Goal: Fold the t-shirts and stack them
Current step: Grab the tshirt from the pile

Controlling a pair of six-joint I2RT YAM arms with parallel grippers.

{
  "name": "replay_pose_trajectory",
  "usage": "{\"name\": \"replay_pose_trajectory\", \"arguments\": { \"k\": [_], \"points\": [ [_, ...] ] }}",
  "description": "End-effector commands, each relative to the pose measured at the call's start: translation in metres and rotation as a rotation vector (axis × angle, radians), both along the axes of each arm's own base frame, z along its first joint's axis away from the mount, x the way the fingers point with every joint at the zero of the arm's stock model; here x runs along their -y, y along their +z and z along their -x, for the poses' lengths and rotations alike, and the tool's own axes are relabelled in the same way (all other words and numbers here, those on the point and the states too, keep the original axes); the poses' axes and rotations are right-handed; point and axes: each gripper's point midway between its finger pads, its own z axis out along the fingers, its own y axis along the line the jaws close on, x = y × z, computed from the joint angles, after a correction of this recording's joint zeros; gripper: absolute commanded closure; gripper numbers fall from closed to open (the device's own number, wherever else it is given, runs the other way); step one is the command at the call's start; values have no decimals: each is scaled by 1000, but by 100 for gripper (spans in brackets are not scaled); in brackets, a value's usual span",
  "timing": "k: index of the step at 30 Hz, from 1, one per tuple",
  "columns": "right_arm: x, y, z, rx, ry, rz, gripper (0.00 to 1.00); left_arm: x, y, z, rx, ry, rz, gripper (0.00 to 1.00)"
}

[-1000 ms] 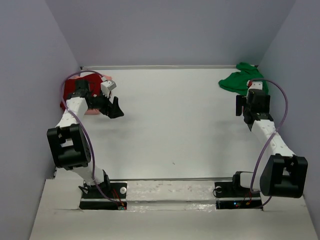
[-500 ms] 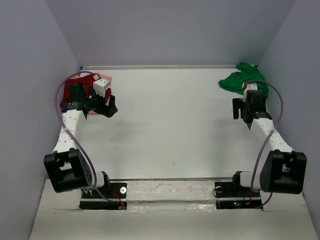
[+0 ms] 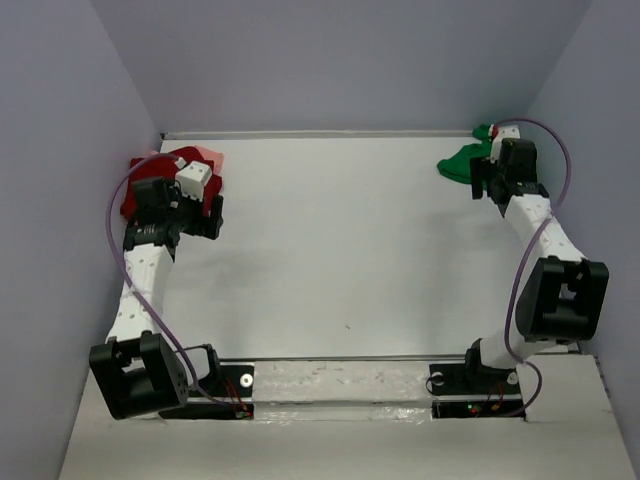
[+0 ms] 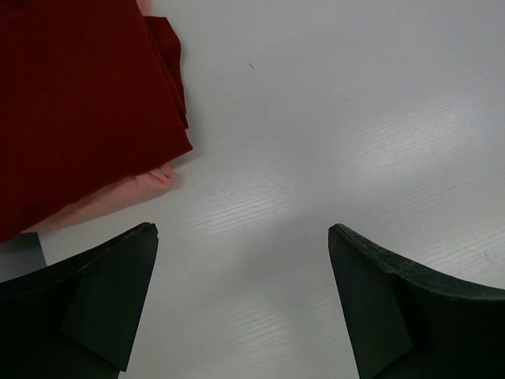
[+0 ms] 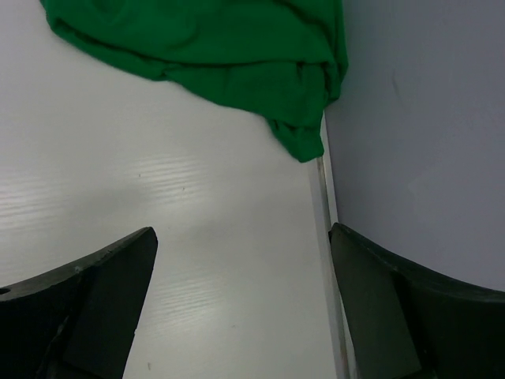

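Note:
A folded dark red t-shirt (image 3: 150,178) (image 4: 79,103) lies on a pale pink t-shirt (image 3: 210,158) (image 4: 118,197) at the far left corner of the table. My left gripper (image 3: 197,218) (image 4: 243,230) hangs open just right of and in front of this pile, with only bare table between its fingers. The bright green t-shirt (image 3: 462,160) (image 5: 205,39) lies crumpled in the far right corner, against the wall. My right gripper (image 3: 495,182) (image 5: 243,231) is open over the table just short of it, holding nothing.
The white table (image 3: 340,230) is boxed in by grey walls on the left (image 3: 60,200), the back and the right (image 5: 418,142). My right gripper's right finger stands close to the right wall. Both arm bases sit at the near edge.
The left arm has swung back and left, closer to the red and pink pile. The right arm has reached farther back to the green t-shirt. Both grippers stayed open.

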Motion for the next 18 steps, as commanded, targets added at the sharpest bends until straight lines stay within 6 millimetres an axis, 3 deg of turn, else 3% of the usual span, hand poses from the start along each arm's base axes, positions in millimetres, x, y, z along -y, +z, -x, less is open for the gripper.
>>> {"name": "replay_pose_trajectory", "arguments": {
  "k": [1,2,4,8,9,10,12,18],
  "points": [
    [13,25,-42,45,25,0,10,-10,16,-2,86,58,-26,1],
    [19,28,-59,55,20,-16,14,-9,16,0,88,52,-24,1],
    [25,25,-74,49,18,-38,14,-12,13,1,87,60,-23,1],
    [40,7,-104,4,4,-110,14,-18,10,2,81,81,-28,1],
    [42,-12,-112,-27,11,-138,14,-18,10,3,76,82,-23,1],
    [42,-5,-121,-13,18,-145,14,-21,9,4,75,89,-16,1],
    [44,-18,-134,-33,19,-194,14,-22,8,7,74,87,4,1],
    [42,-54,-149,-96,35,-262,17,-29,3,13,77,110,3,1]
  ]
}}
